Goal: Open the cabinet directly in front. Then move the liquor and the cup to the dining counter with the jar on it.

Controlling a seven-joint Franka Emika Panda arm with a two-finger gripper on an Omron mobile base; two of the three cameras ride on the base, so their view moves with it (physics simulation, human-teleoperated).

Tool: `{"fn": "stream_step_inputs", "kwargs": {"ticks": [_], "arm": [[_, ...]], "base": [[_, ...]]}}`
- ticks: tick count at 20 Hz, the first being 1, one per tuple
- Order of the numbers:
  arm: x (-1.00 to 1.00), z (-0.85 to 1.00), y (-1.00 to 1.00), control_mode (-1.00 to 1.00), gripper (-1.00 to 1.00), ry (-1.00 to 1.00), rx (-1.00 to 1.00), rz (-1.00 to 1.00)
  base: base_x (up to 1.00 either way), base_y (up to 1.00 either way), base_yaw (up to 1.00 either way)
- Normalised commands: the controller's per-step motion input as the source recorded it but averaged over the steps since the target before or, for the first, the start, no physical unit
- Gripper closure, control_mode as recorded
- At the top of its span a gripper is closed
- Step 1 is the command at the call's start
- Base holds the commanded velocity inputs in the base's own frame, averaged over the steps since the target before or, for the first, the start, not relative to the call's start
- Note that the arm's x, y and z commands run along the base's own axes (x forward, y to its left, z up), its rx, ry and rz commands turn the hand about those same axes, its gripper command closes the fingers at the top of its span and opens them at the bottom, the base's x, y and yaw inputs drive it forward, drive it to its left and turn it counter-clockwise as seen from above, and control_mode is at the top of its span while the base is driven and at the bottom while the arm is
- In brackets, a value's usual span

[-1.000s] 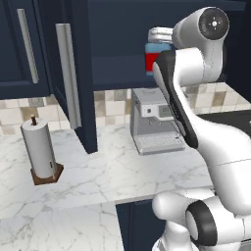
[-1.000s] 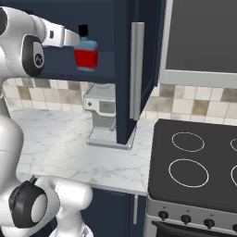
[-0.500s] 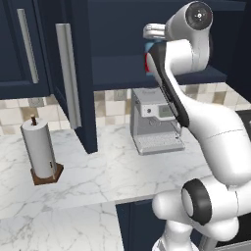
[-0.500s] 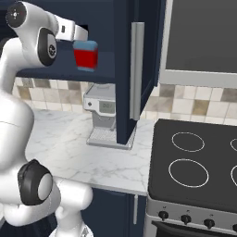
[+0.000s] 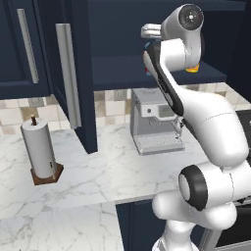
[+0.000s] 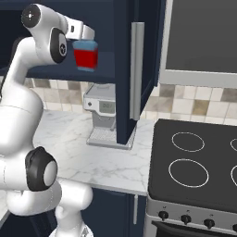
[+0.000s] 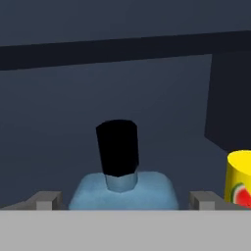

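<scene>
The cabinet stands open, its left door (image 5: 78,73) and right door (image 6: 139,69) swung out toward me. On its shelf sits the liquor (image 6: 86,54), red below and light blue above; the hand view shows its black cap (image 7: 117,147). My gripper (image 7: 125,201) is open just in front of the bottle, one fingertip (image 7: 46,200) on each side of its blue shoulders, not touching. The white hand (image 6: 81,31) hovers right in front of the bottle's top. The yellow cup (image 7: 240,184) with a red mark stands beside the liquor, also seen on the shelf as the cup (image 5: 192,67) behind my arm.
A grey coffee machine (image 5: 154,122) stands on the marble worktop under the cabinet. A paper towel roll (image 5: 41,152) is at the left. A black stove (image 6: 194,157) lies to the right, with a dark appliance (image 6: 203,37) above it. The open doors flank my arm.
My arm's upper joints have swung left and the hand has moved forward to sit in front of the liquor. The jaws stayed open. Bottle and cup have not moved.
</scene>
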Motion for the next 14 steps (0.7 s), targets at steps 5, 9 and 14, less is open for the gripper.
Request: {"fn": "stream_step_inputs", "kwargs": {"ticks": [5,9,14], "arm": [[0.13,-0.04,-0.08,-1.0,-1.0,0.05,0.0,0.0],[0.22,-0.07,0.0,-1.0,-1.0,0.05,-0.04,0.0],[0.2,-0.18,0.0,-1.0,-1.0,0.02,-0.05,0.0]], "base": [[0.0,0.0,0.0],[0.0,0.0,0.0],[0.0,0.0,0.0]]}}
